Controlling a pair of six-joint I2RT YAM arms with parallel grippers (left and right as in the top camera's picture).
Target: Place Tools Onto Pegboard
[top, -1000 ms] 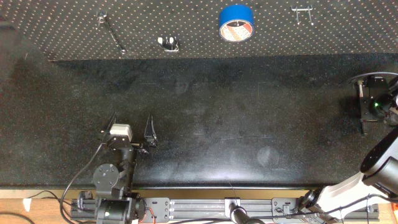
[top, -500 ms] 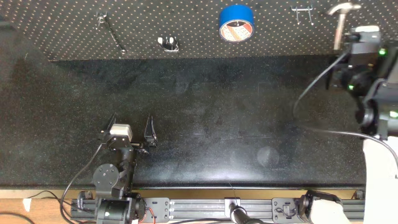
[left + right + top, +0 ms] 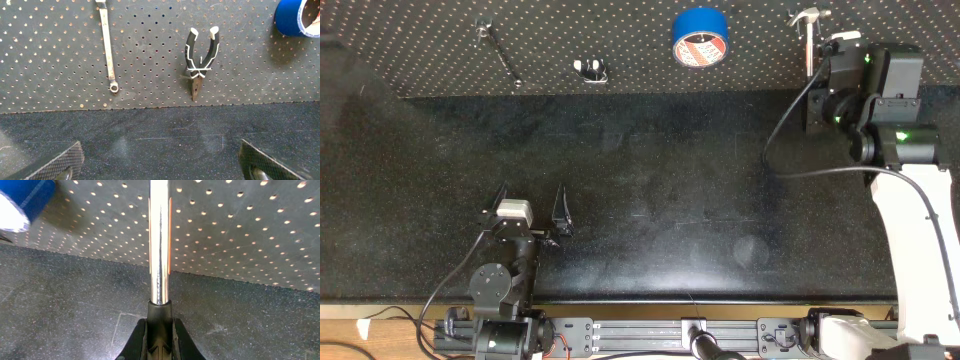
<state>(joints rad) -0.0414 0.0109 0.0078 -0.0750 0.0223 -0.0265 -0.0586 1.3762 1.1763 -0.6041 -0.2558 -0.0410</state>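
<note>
The top view looks down from high above the black table [image 3: 650, 200], the pegboard [image 3: 620, 40] along its far edge. The left wrist view faces that pegboard from low and well back, the right wrist view from close. All three share the blue tape roll [image 3: 700, 38]

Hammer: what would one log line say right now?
right gripper shut on hammer | hammer at pegboard | left gripper open over table
</note>
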